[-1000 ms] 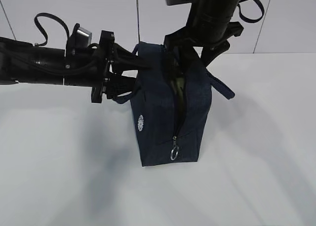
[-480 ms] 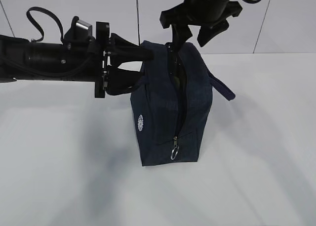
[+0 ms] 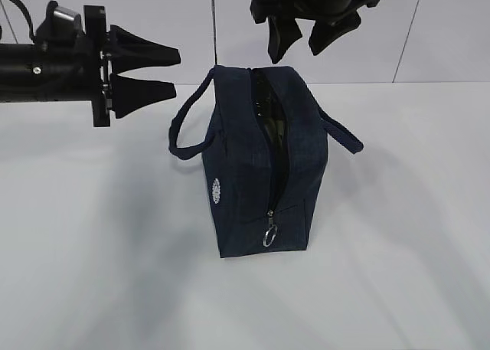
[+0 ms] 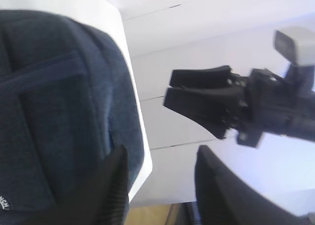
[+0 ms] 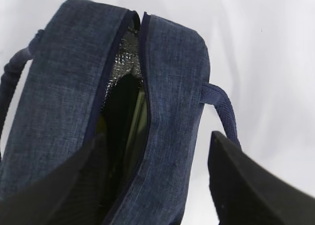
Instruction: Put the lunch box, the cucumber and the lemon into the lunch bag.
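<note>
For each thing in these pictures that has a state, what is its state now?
Dark navy fabric lunch bag: upright on the table, top zipper open, silver lining visible inside.
Metal ring zipper pull: hanging at the low front end of the zipper.
Two loop handles: free, one hanging on each side.
Left gripper: open, empty, apart from the bag.
Right gripper: open, empty, above the bag.

You see the lunch bag point(image 3: 256, 162) standing mid-frame on the table point(image 3: 92, 273), left gripper point(image 3: 164, 74) at upper left, right gripper point(image 3: 298, 36) above it, both apart from it.
</note>
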Robot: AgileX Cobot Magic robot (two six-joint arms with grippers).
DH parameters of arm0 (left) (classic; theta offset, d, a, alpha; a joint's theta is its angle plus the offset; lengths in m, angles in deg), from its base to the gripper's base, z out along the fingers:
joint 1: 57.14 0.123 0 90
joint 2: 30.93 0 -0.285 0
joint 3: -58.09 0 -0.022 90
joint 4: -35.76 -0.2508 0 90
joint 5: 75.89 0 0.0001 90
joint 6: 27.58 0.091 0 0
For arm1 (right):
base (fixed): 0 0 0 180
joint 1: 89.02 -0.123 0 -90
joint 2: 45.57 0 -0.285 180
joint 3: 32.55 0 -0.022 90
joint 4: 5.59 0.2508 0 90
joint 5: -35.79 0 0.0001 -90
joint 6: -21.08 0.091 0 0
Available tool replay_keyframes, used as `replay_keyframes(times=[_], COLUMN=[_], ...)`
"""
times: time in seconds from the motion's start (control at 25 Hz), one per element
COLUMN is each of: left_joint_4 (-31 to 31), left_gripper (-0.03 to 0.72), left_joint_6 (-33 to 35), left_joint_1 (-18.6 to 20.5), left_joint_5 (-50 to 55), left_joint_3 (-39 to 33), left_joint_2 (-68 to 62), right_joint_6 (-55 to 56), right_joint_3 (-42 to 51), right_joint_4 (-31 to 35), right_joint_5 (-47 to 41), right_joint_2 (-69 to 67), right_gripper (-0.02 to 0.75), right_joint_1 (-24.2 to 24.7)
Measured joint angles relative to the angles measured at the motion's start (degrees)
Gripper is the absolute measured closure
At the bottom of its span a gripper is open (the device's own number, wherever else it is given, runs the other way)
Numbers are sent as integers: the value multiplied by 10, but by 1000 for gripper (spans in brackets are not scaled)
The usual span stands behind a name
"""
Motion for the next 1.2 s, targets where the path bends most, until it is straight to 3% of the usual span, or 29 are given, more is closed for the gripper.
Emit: replay_keyframes(times=[0.2,0.32,0.6,0.84,1.2], left_joint_4=[-18,-69,-272,-527,-752], left_gripper=[363,441,477,477,478], left_joint_6=[-8,-9,-81,-224,-367], left_joint_1=[28,42,53,53,53], left_joint_5=[3,7,19,29,40], left_joint_3=[0,0,0,0,0], left_joint_2=[47,91,177,229,315], right_joint_6=[0,0,13,14,14], right_joint_3=[0,0,0,41,189], right_joint_4=[-14,-33,-15,17,48], right_joint_5=[-1,-1,-1,-1,-1], right_joint_2=[2,2,3,52,194], right_gripper=[260,261,261,261,261], right_joint_1=[0,0,1,1,1])
